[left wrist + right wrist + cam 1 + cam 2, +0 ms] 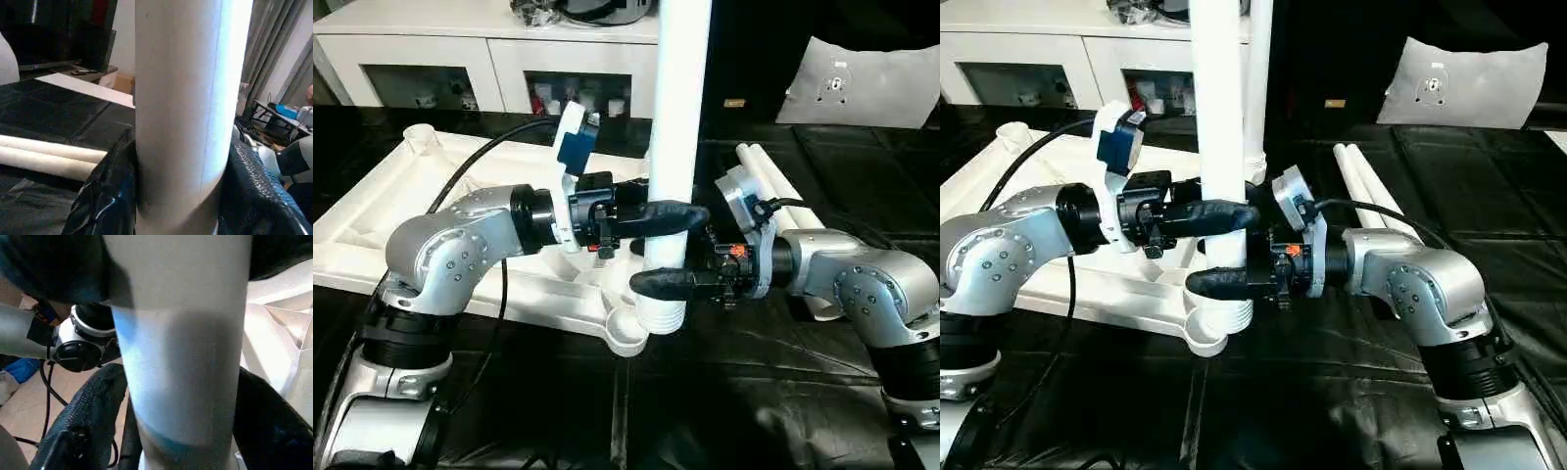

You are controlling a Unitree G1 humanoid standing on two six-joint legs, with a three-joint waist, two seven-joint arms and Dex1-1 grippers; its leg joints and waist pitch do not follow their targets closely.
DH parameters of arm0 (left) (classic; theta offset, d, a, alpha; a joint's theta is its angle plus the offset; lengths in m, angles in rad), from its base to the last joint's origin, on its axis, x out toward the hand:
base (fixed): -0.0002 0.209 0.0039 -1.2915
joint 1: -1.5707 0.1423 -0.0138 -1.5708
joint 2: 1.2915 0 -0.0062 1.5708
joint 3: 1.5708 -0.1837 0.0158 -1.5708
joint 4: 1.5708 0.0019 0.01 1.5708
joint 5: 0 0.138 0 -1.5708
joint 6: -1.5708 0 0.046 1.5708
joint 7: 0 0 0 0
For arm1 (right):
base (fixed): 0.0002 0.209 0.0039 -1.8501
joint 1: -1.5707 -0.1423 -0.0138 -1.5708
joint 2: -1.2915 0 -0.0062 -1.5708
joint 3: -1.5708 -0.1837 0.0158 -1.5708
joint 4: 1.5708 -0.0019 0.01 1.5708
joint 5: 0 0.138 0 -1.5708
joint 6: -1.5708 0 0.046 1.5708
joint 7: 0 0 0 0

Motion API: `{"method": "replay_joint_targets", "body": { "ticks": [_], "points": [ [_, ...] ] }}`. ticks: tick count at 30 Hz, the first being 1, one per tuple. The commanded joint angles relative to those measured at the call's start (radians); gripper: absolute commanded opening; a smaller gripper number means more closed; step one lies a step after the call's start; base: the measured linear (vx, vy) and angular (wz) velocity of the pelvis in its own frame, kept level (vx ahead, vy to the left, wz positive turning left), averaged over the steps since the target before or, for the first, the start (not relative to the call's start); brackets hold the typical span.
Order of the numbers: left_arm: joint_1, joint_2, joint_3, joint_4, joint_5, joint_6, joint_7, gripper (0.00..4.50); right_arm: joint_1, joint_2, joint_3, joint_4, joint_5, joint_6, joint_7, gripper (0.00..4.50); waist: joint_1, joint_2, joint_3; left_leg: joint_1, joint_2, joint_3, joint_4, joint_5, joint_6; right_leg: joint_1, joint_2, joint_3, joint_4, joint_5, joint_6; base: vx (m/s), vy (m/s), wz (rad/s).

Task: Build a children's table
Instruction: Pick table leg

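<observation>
Black covering is stretching across the tabletop, where the upturned table top is lying. Its upper end cut off by the frame, an upright leg is hanging just beside the near corner socket. Left pincer is clamping it; right pincer is straddling it lower, contact unclear. Two spare legs are lying beyond.

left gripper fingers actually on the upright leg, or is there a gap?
Touching. In the left wrist view both black fingers press against the sides of the upright leg with no gap; the left eye view shows the left gripper wrapped around it.
</observation>
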Motion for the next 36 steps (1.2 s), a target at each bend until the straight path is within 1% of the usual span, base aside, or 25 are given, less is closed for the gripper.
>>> {"method": "replay_joint_targets", "body": {
  "ticks": [1,3,5,6,9,10,13,14,16,17,18,19,20,22,23,24,25,26,28,29,30,32,35,36],
  "points": [
    [-0.017,0.003,-0.004,-0.001,0.006,-0.012,-0.014,1.9,-0.011,-0.008,0.006,0.001,-0.006,-0.007,0.008,2.93,0.004,-0.01,-0.076,0.027,0.062,-0.016,-0.055,-0.057,0.024,0.029,-0.112,0.047,-0.069,0.058,-0.215,0.0,0.0,0.0],
    [-0.015,0.003,-0.01,-0.001,0.012,-0.015,-0.016,1.9,-0.012,-0.009,0.01,0.003,-0.007,-0.007,0.011,2.77,0.005,-0.013,-0.076,0.027,0.062,-0.016,-0.055,-0.055,0.024,0.03,-0.111,0.047,-0.068,0.059,-0.217,0.0,0.0,0.0],
    [-0.015,0.003,-0.012,-0.001,0.015,-0.016,-0.017,1.9,-0.011,-0.009,0.012,0.004,-0.008,-0.008,0.012,2.57,0.005,-0.012,-0.076,0.027,0.062,-0.016,-0.054,-0.054,0.026,0.03,-0.112,0.047,-0.068,0.062,-0.218,0.0,0.0,0.0],
    [-0.014,0.001,-0.013,-0.001,0.017,-0.018,-0.017,1.9,-0.011,-0.007,0.013,0.005,-0.011,-0.007,0.015,2.57,0.004,-0.013,-0.076,0.027,0.062,-0.016,-0.055,-0.051,0.028,0.03,-0.111,0.047,-0.067,0.067,-0.219,0.0,0.0,0.0],
    [-0.013,0.0,-0.014,-0.002,0.022,-0.018,-0.018,1.9,-0.009,-0.003,0.014,0.005,-0.016,-0.006,0.018,2.26,0.004,-0.011,-0.076,0.027,0.062,-0.016,-0.054,-0.051,0.029,0.03,-0.111,0.047,-0.067,0.071,-0.22,0.0,0.0,0.0],
    [-0.013,0.0,-0.015,-0.003,0.026,-0.018,-0.019,1.9,-0.008,-0.002,0.015,0.004,-0.017,-0.006,0.018,2.26,0.005,-0.01,-0.076,0.027,0.063,-0.016,-0.054,-0.054,0.028,0.03,-0.112,0.047,-0.067,0.069,-0.221,0.0,0.0,0.0],
    [-0.012,-0.002,-0.015,-0.004,0.029,-0.018,-0.016,1.9,-0.007,0.0,0.015,0.004,-0.019,-0.007,0.018,2.05,0.005,-0.01,-0.077,0.027,0.063,-0.017,-0.054,-0.057,0.027,0.03,-0.112,0.047,-0.067,0.068,-0.223,0.0,0.0,0.0],
    [-0.012,-0.009,-0.013,-0.005,0.036,-0.017,0.005,1.9,-0.001,0.004,0.016,0.0,-0.02,-0.008,0.013,2.05,0.005,-0.006,-0.077,0.028,0.064,-0.018,-0.054,-0.057,0.026,0.029,-0.111,0.046,-0.066,0.073,-0.224,0.0,0.0,0.0],
    [-0.012,-0.011,-0.013,-0.004,0.039,-0.015,0.014,1.9,0.002,0.005,0.016,-0.002,-0.021,-0.009,0.012,2.02,0.005,-0.009,-0.077,0.028,0.063,-0.017,-0.054,-0.061,0.026,0.031,-0.112,0.046,-0.067,0.075,-0.226,0.0,0.0,0.0],
    [-0.013,-0.012,-0.013,-0.004,0.043,-0.013,0.024,1.9,0.005,0.006,0.017,-0.004,-0.021,-0.011,0.011,2.0,0.005,-0.009,-0.077,0.027,0.063,-0.017,-0.054,-0.059,0.026,0.03,-0.112,0.046,-0.066,0.077,-0.227,0.0,0.0,0.0],
    [-0.014,-0.018,-0.01,-0.001,0.054,-0.008,0.055,1.9,0.014,0.006,0.02,-0.01,-0.02,-0.001,0.005,1.99,0.006,-0.005,-0.077,0.028,0.064,-0.018,-0.054,-0.063,0.025,0.029,-0.112,0.046,-0.066,0.079,-0.228,0.0,0.0,0.0],
    [-0.015,-0.021,-0.009,0.001,0.06,-0.005,0.073,1.9,0.018,0.005,0.021,-0.014,-0.019,0.004,0.002,1.98,0.006,-0.007,-0.077,0.028,0.064,-0.018,-0.054,-0.064,0.024,0.03,-0.111,0.046,-0.066,0.08,-0.229,0.0,0.0,0.0],
    [-0.015,-0.021,-0.011,0.0,0.067,-0.006,0.08,1.9,0.025,0.007,0.019,-0.019,-0.016,0.007,0.0,1.98,0.008,-0.002,-0.076,0.028,0.063,-0.019,-0.054,-0.064,0.024,0.03,-0.112,0.046,-0.065,0.081,-0.231,0.0,0.0,0.0],
    [-0.013,-0.02,-0.016,-0.004,0.078,-0.009,0.089,1.9,0.037,0.011,0.016,-0.029,-0.009,0.011,-0.003,1.97,0.007,-0.006,-0.077,0.027,0.063,-0.018,-0.054,-0.063,0.026,0.032,-0.112,0.047,-0.066,0.089,-0.23,0.0,0.0,0.0],
    [-0.008,-0.021,-0.02,-0.021,0.075,-0.003,0.089,2.25,0.048,0.016,0.013,-0.04,-0.008,0.007,-0.009,1.96,0.008,-0.006,-0.077,0.027,0.063,-0.019,-0.054,-0.064,0.026,0.031,-0.112,0.047,-0.066,0.087,-0.23,0.0,0.0,0.0],
    [-0.005,-0.026,-0.019,-0.032,0.07,0.004,0.096,2.46,0.055,0.026,0.008,-0.045,-0.01,-0.004,-0.022,1.96,0.007,-0.005,-0.076,0.027,0.063,-0.019,-0.055,-0.068,0.024,0.031,-0.111,0.047,-0.067,0.083,-0.23,0.0,0.0,0.0],
    [-0.002,-0.03,-0.019,-0.04,0.066,0.009,0.101,2.46,0.061,0.034,0.004,-0.049,-0.012,-0.011,-0.032,1.96,0.008,-0.004,-0.076,0.027,0.064,-0.019,-0.055,-0.07,0.023,0.03,-0.113,0.047,-0.066,0.083,-0.232,0.0,0.0,0.0],
    [0.004,-0.035,-0.019,-0.06,0.057,0.016,0.103,2.6,0.069,0.046,-0.001,-0.055,-0.015,-0.019,-0.049,1.96,0.008,-0.003,-0.077,0.028,0.067,-0.02,-0.055,-0.07,0.02,0.031,-0.114,0.046,-0.065,0.087,-0.232,0.0,0.0,0.0],
    [0.004,-0.035,-0.019,-0.06,0.057,0.016,0.103,2.6,0.069,0.046,-0.001,-0.055,-0.015,-0.019,-0.049,1.96,0.007,-0.004,-0.077,0.028,0.064,-0.02,-0.055,-0.066,0.023,0.03,-0.112,0.046,-0.065,0.091,-0.235,0.0,0.0,0.0],
    [0.019,-0.052,-0.006,-0.091,0.031,0.02,0.117,2.6,0.08,0.064,-0.004,-0.065,-0.02,-0.027,-0.077,1.95,0.007,-0.003,-0.076,0.028,0.063,-0.019,-0.055,-0.069,0.023,0.03,-0.111,0.046,-0.067,0.086,-0.235,0.0,0.0,0.0],
    [0.021,-0.056,-0.003,-0.096,0.025,0.021,0.122,2.6,0.082,0.067,-0.004,-0.067,-0.021,-0.027,-0.081,1.95,0.007,-0.001,-0.075,0.028,0.066,-0.02,-0.056,-0.081,0.016,0.029,-0.113,0.046,-0.067,0.078,-0.239,0.0,0.0,0.0],
    [0.037,-0.079,0.018,-0.119,-0.005,0.028,0.152,2.6,0.09,0.078,-0.003,-0.077,-0.022,-0.019,-0.101,1.95,0.007,0.003,-0.075,0.029,0.066,-0.022,-0.056,-0.089,0.01,0.029,-0.113,0.046,-0.066,0.074,-0.24,0.0,0.0,0.0],
    [0.062,-0.091,0.033,-0.138,-0.03,0.041,0.179,2.6,0.11,0.086,0.0,-0.083,-0.019,-0.027,-0.094,1.93,0.007,0.0,-0.074,0.029,0.066,-0.021,-0.057,-0.099,0.007,0.03,-0.113,0.047,-0.069,0.066,-0.236,0.0,0.0,0.0],
    [0.068,-0.089,0.033,-0.143,-0.032,0.04,0.177,2.6,0.114,0.088,-0.001,-0.083,-0.019,-0.031,-0.092,1.93,0.01,0.004,-0.074,0.029,0.064,-0.021,-0.057,-0.101,0.007,0.028,-0.112,0.048,-0.07,0.06,-0.229,0.0,0.0,0.0]
  ]
}}
